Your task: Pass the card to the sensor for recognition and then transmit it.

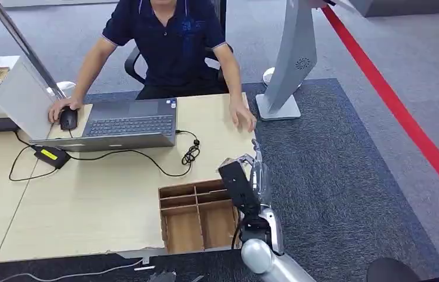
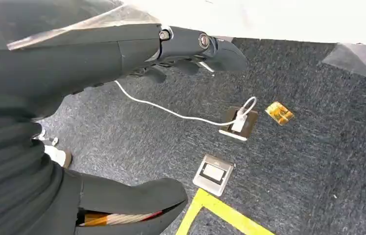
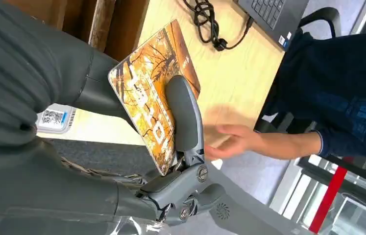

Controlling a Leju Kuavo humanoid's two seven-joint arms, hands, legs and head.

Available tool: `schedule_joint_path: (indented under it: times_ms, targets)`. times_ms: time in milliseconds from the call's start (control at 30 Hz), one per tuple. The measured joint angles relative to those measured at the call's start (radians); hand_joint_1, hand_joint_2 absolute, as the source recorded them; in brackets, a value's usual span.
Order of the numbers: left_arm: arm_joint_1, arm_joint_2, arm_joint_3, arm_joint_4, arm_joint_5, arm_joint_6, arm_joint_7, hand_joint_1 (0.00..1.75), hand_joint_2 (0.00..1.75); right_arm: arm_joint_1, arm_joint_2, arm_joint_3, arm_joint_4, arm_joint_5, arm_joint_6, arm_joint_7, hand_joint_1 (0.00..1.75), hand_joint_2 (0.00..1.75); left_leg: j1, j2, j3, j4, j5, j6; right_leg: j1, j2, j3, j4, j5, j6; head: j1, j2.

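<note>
In the right wrist view my right hand (image 3: pixel 171 147) holds the card (image 3: pixel 144 90), an orange picture of autumn trees, with a jointed grey finger (image 3: pixel 183 112) pressed flat across its face. From the head view that hand (image 1: pixel 253 171) is raised at the table's right edge, above the wooden divider box (image 1: pixel 196 214). The grey sensor stand (image 1: pixel 290 59) rises from the carpet beyond the table's far right corner, well ahead of the hand. My left hand (image 2: pixel 190 49) hangs over the floor with nothing in it, fingers and thumb apart.
A person sits behind the table (image 1: pixel 99 205), one hand (image 1: pixel 241 114) at its right edge near the sensor's base, the other on a mouse (image 1: pixel 68 119). A laptop (image 1: pixel 128 123), a power brick (image 1: pixel 52 155) and coiled cable (image 1: pixel 191 154) lie there. A red line (image 1: pixel 405 117) crosses the carpet.
</note>
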Motion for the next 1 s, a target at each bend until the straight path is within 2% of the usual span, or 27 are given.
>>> schedule_joint_path:
  times_ms: [733, 1000]
  targets:
    - [0.005, 0.000, 0.006, 0.000, -0.011, 0.004, 0.006, 0.00, 1.75, 0.026, 0.002, -0.029, 0.000, 0.012, 0.000, -0.011, 1.75, 1.75, 0.000, 0.000, 0.000, 0.000, 0.000, 0.000, 0.000, 0.000, 0.000, 0.000, 0.000, 0.000, 0.000, 0.000]
    - [0.015, 0.000, 0.023, 0.000, -0.015, 0.013, 0.019, 0.00, 1.75, 0.096, -0.001, -0.097, -0.026, 0.022, -0.002, -0.029, 1.75, 1.75, 0.000, 0.000, 0.000, 0.000, 0.000, 0.000, 0.000, 0.000, 0.000, 0.000, 0.000, 0.000, 0.000, 0.000]
